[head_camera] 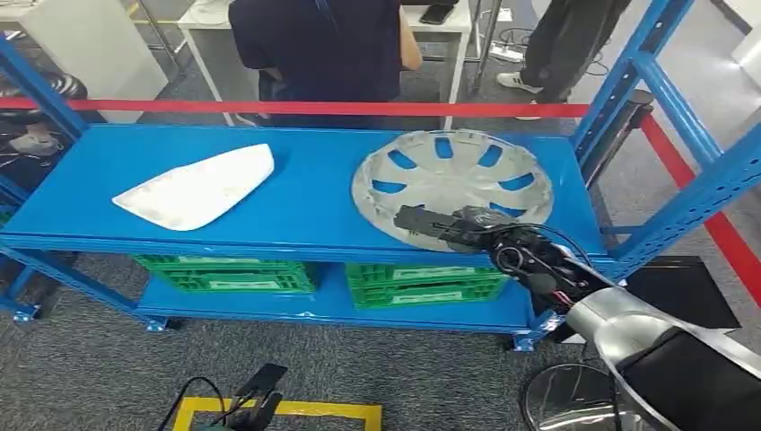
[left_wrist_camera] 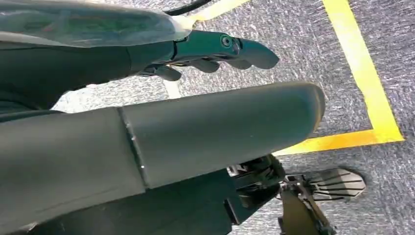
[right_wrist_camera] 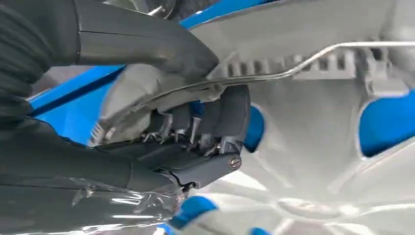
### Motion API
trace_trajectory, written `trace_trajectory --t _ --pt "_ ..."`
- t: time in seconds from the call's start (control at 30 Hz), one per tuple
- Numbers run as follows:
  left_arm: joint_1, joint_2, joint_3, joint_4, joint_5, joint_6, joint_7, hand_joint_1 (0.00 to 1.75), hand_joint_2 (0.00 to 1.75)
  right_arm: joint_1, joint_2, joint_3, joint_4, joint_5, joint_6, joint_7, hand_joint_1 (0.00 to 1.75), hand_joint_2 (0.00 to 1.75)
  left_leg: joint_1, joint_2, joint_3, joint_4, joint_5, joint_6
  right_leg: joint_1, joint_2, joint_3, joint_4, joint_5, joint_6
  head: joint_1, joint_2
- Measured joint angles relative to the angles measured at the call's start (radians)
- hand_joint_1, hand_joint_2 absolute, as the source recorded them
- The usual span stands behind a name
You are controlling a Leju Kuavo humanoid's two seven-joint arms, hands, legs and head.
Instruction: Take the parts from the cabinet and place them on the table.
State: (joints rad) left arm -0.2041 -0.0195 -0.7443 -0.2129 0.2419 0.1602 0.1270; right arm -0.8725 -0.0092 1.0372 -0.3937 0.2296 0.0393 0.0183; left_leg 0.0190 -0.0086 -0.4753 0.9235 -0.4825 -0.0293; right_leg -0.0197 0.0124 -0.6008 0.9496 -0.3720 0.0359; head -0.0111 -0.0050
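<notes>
Clearly the hubcap (head_camera: 453, 184) lay flat on the blue shelf (head_camera: 305, 180), toward its right end, and the right hand (head_camera: 449, 226) had its near rim clamped, thumb (right_wrist_camera: 147, 44) on one side and fingers (right_wrist_camera: 215, 117) on the other, as the right wrist view made plain. It looked a light, thin plastic thing, broad and a bit springy, so I judged it would flex and swing if lifted by one edge; the rim between two cut-outs seemed the sensible hold, with a wire ring (right_wrist_camera: 303, 63) running just inside it. How deep the fingers reached I could not make out. Left of the hubcap lay a white cover (head_camera: 199, 189), smooth and likely slippery. The left hand (left_wrist_camera: 220, 51) hung over the floor, fingers loosely curled on nothing. Behind the hubcap a person (head_camera: 314, 45) stood, cut off by the frame.
</notes>
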Motion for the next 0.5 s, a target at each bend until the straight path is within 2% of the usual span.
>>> trace_trajectory --t 0.5 --pt "0.0 0.0 -0.012 0.0 0.009 0.006 -0.005 0.0 0.0 0.009 -0.002 -0.014 0.0 -0.003 0.003 -0.01 1.75 1.75 0.0 0.0 0.0 0.0 0.0 0.0 0.0 0.0 0.0 0.0 0.0 0.0 0.0 0.0"
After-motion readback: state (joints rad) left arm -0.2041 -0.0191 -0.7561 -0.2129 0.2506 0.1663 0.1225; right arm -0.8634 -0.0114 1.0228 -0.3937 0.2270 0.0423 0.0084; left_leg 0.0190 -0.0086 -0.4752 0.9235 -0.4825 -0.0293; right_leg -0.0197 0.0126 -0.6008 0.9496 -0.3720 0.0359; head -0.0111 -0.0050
